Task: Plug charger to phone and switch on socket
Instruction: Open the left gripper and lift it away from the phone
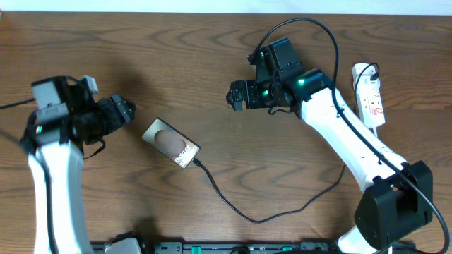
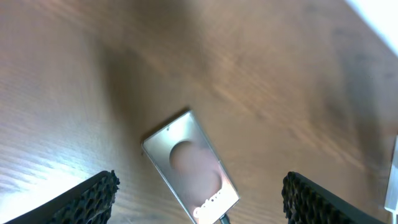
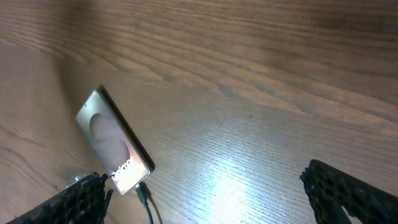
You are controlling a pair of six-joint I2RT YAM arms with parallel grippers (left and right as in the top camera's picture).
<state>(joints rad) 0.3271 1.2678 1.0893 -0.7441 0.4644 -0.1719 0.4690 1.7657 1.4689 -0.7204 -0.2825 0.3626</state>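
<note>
The phone [image 1: 170, 142] lies flat on the wooden table, glossy bronze face up with white lettering at its lower right end. It also shows in the left wrist view [image 2: 189, 163] and the right wrist view [image 3: 114, 142]. The thin black charger cable [image 1: 244, 209] has its tip in the phone's lower right end and curves right toward the socket. The white socket [image 1: 369, 94] lies at the far right with a black plug in its top end. My left gripper [image 1: 123, 111] is open, left of the phone. My right gripper [image 1: 237, 95] is open, above and right of the phone.
The table's front edge carries a black rail [image 1: 212, 248]. The right arm's base [image 1: 393, 209] stands at the lower right, the left arm [image 1: 53, 176] along the left side. A white wall strip [image 1: 212, 7] runs behind the table.
</note>
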